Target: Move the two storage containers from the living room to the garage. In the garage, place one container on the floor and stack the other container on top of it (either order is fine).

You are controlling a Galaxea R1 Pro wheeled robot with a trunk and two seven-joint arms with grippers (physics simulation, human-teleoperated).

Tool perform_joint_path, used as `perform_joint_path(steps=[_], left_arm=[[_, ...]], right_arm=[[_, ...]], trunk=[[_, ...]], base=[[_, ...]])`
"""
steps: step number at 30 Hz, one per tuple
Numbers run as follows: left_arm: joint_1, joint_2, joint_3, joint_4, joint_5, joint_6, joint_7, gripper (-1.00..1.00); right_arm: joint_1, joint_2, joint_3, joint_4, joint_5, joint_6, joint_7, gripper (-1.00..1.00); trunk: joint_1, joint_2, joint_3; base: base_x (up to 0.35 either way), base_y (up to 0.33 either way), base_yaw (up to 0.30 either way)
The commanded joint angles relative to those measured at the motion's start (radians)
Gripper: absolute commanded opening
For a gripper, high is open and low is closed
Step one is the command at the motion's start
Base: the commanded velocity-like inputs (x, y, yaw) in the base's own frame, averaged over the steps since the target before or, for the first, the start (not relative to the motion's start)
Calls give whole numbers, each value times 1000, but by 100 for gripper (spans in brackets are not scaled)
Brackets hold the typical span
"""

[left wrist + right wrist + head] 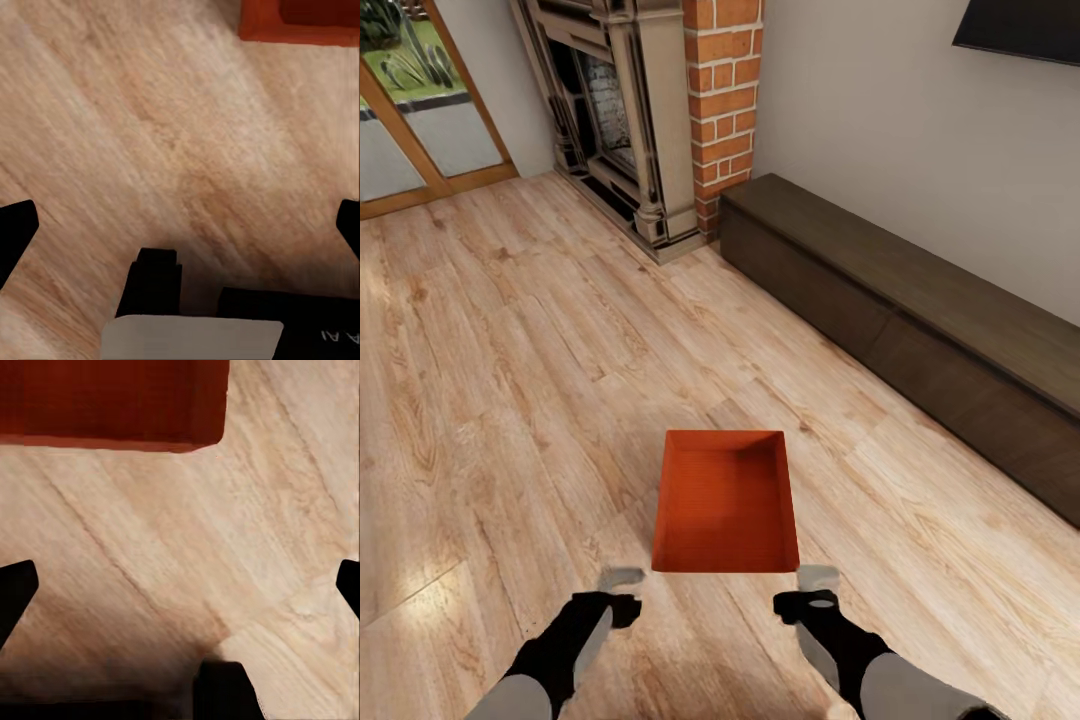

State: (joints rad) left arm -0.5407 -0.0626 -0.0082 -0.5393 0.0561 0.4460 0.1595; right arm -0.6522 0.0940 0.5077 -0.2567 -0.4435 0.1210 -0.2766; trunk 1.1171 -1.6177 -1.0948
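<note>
One orange-red storage container (pixel 726 500) sits lidless on the light wood-plank floor (pixel 510 380) of the living room, straight ahead of me. Its plain inside is empty. My left gripper (pixel 622 592) hovers just short of the bin's near left corner, and my right gripper (pixel 816 590) just short of its near right corner. Neither touches it. In the left wrist view the gripper (pixel 180 229) is open over bare planks, with a corner of the container (pixel 300 22) beyond. The right gripper (pixel 180 585) is likewise open, the container (pixel 112 397) lying past its fingertips.
A long dark low cabinet (pixel 920 310) runs along the wall on the right. The red-brick fireplace (pixel 725 100) stands at the back, with wood-framed glass doors (pixel 420 110) at the far left. Open plank floor stretches left of the bin.
</note>
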Motion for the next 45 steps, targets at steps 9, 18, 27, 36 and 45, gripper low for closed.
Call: perform_joint_path(steps=[9,18,27,36,45], left_arm=[[-286,-12,1,132,6,-15,85,100],[-344,-29,0,124,4,-21,97,100],[-346,-37,-4,121,-8,-17,41,100],[-346,-39,-3,120,-9,-21,39,100],[-346,-38,-1,118,-9,-33,35,100]], right_arm=[[-225,1,8,68,-7,9,-23,100],[-264,2,8,71,-7,8,-49,100],[-265,-4,9,71,-7,12,-50,100],[-265,-3,8,71,-7,34,-51,100],[-265,-6,9,70,-5,45,-51,100]], trunk=[[0,0,-1],[0,0,-1],[0,0,-1],[0,0,-1],[0,0,-1]], base=[[0,0,0],[0,0,0],[0,0,0],[0,0,0],[85,0,0]])
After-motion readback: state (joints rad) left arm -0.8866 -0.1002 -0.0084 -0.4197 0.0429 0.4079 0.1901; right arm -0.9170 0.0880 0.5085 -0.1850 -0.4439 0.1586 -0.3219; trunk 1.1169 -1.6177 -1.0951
